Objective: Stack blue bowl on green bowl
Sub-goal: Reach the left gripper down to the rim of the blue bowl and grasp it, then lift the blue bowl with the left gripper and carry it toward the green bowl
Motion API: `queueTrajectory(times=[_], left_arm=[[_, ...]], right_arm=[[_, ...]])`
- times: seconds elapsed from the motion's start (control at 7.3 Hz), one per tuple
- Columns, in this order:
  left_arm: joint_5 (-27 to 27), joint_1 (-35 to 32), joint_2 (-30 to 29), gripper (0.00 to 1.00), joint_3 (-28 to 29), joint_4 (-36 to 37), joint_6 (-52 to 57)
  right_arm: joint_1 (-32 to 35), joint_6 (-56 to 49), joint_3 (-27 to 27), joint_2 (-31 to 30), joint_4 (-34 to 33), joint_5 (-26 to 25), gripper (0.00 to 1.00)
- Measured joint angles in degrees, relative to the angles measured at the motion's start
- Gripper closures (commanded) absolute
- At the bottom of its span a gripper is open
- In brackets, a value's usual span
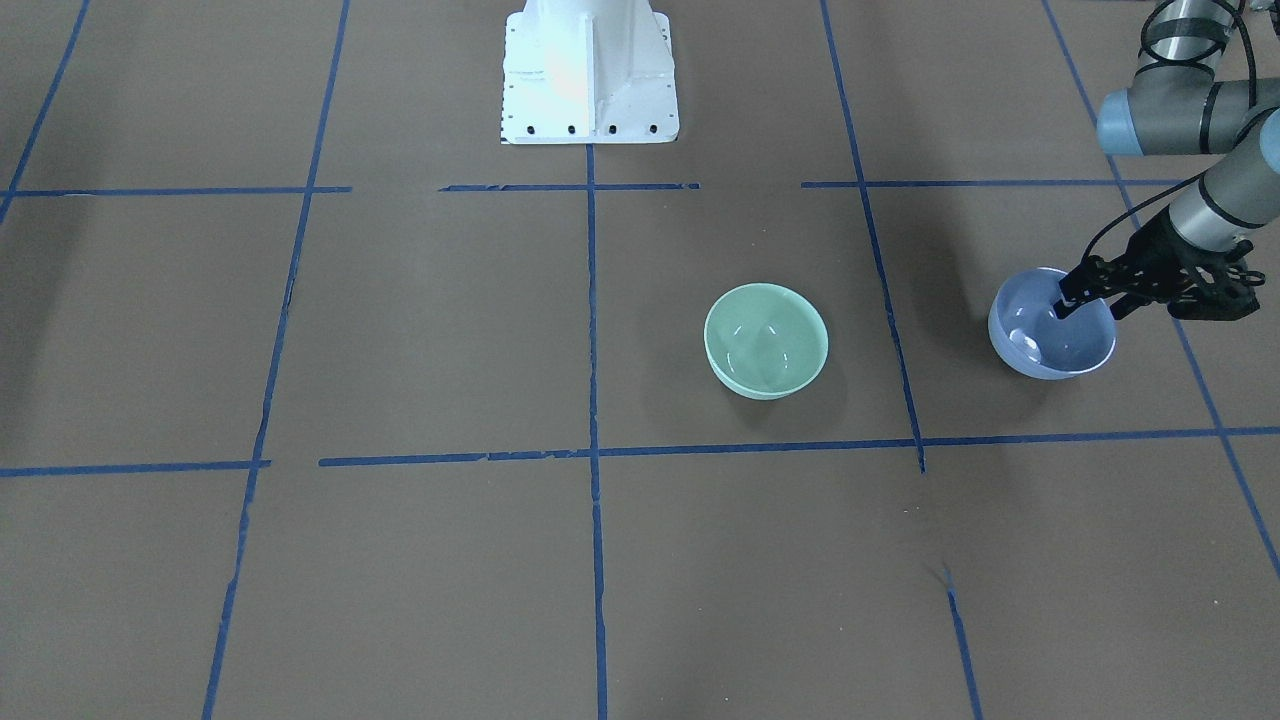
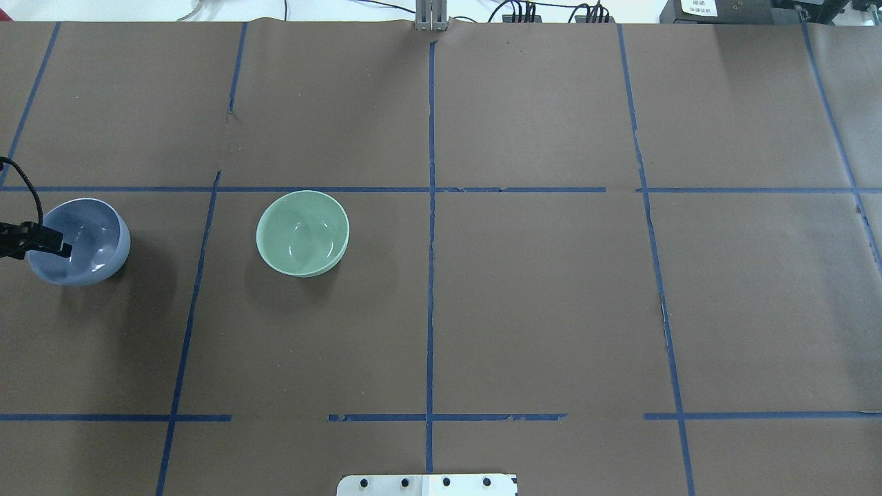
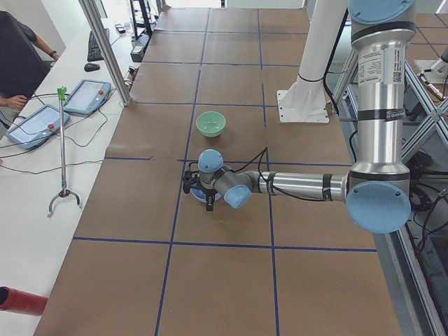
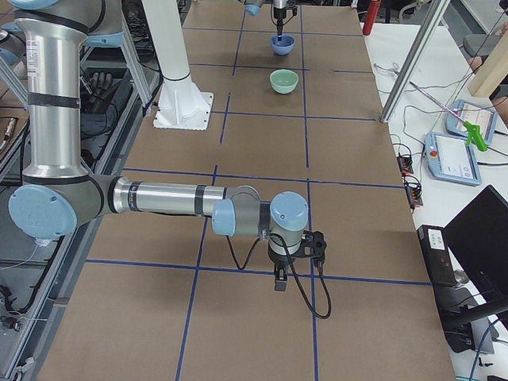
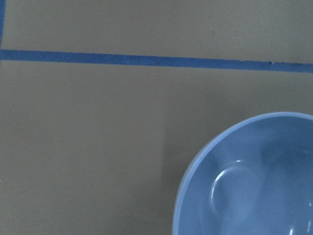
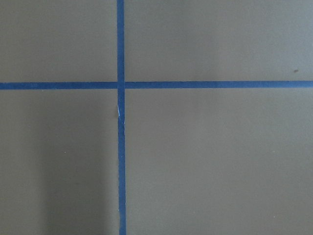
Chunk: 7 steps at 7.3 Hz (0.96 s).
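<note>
Blue bowl (image 1: 1040, 345) rim between fingers of left gripper (image 1: 1093, 303); contact unclear.

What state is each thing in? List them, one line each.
blue bowl: open side up, tilted, rim between the left claw's fingers.
green bowl: upright on the table, empty, untouched.
left claw: open, starting to close on the blue bowl's rim, one finger inside.
right claw: over the table, far from both bowls; open or shut cannot be told.
</note>
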Motion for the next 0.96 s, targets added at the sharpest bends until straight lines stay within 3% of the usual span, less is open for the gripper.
queueTrajectory(times=[0.55, 0.82, 0.96], left_arm=[[-1.26, -0.21, 1.13, 1.0, -0.11, -2.91, 2.33], [-7.74, -3.17, 1.61, 1.0, -2.6, -0.09, 3.65], [-9.97, -5.08, 1.73, 1.0, -6.04, 4.82, 5.92]], right_arm=[[0.0, 0.0, 0.0, 0.0, 0.0, -0.07, 0.0], [0.0, 0.0, 0.0, 0.0, 0.0, -0.08, 0.0], [0.0, 0.0, 0.0, 0.0, 0.0, -0.07, 0.0]])
